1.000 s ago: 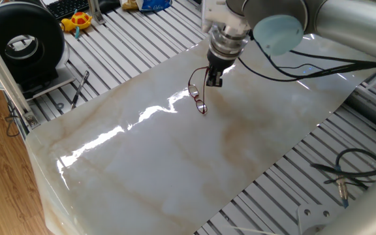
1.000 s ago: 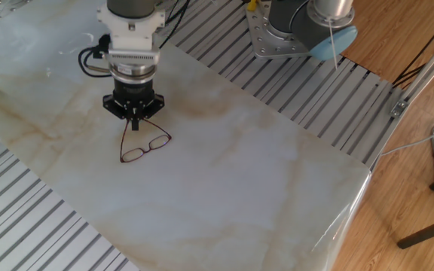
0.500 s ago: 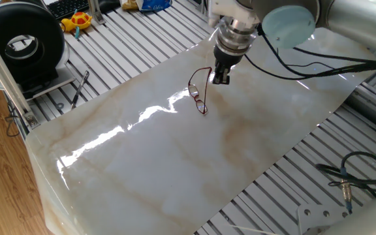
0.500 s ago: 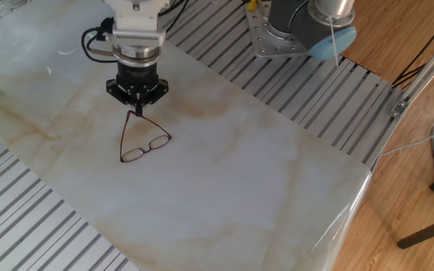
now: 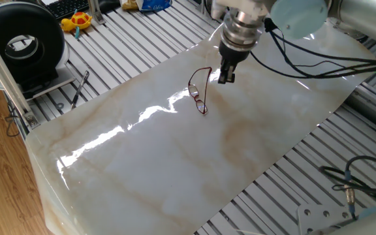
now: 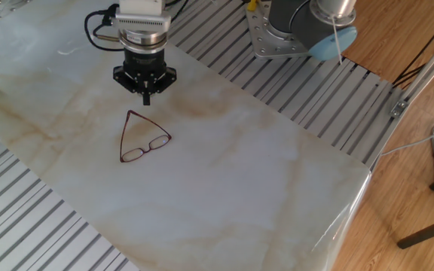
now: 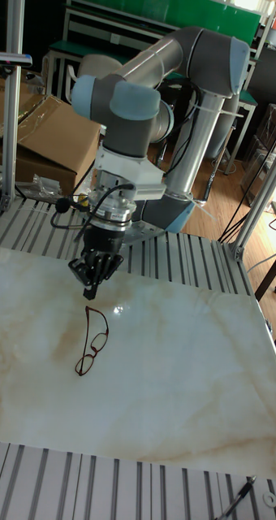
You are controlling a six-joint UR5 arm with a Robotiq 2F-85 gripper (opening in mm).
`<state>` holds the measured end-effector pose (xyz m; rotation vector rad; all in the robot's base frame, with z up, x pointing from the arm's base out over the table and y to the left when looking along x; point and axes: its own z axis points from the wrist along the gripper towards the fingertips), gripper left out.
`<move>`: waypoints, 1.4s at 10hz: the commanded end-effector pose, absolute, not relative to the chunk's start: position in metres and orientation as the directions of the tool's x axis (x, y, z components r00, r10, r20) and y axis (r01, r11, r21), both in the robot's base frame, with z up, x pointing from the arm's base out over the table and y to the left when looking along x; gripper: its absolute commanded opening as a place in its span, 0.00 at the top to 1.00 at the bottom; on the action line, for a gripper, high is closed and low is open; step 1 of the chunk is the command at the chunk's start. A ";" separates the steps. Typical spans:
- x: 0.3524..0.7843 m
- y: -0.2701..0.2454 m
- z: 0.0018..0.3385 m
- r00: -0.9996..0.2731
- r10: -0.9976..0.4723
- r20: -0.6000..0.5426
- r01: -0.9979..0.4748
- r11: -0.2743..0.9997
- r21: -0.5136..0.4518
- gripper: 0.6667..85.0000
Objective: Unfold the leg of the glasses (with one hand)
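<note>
The glasses [image 6: 146, 147] lie flat on the marble sheet, thin dark-red frame with lenses toward the front. Both slim legs run back and meet in a point, making a triangle. They also show as the glasses [image 5: 198, 99] and, in the tall view, the glasses [image 7: 92, 334]. The hand, my black two-fingered gripper [image 6: 146, 95], hovers just beyond that point and does not touch it. Its fingers are pressed together with nothing between them. The gripper [image 5: 224, 78] is seen beside the legs' far end, and the gripper [image 7: 90, 290] just above the frame.
The marble sheet [image 5: 175, 163] lies on a slatted aluminium table [image 6: 44, 226]. A black round device [image 5: 21, 39], a yellow toy [image 5: 77, 21] and a black pen-like tool [image 5: 79, 88] are at the left. Cables [image 5: 344, 176] lie at the right, a cardboard box [image 7: 49, 138] behind.
The gripper has drawn back and up from the legs' tips, which it was hovering over a second ago. The glasses stay on the sheet, their legs still in the same triangle.
</note>
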<state>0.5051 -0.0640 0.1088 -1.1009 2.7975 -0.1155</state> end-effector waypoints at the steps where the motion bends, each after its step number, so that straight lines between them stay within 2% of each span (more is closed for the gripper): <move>1: 0.516 -0.036 0.131 -0.770 -0.633 -0.080 -0.626 0.774 -0.096 0.99; 3: 0.527 -0.018 0.134 -0.791 -0.602 -0.106 -0.595 0.798 -0.094 0.99; 7: 0.530 -0.019 0.135 -0.791 -0.602 -0.111 -0.593 0.799 -0.105 0.99; 12: 0.570 -0.021 0.094 -0.769 -0.628 -0.122 -0.616 0.778 -0.127 0.99; 14: 0.576 -0.019 0.090 -0.768 -0.628 -0.126 -0.613 0.778 -0.136 0.99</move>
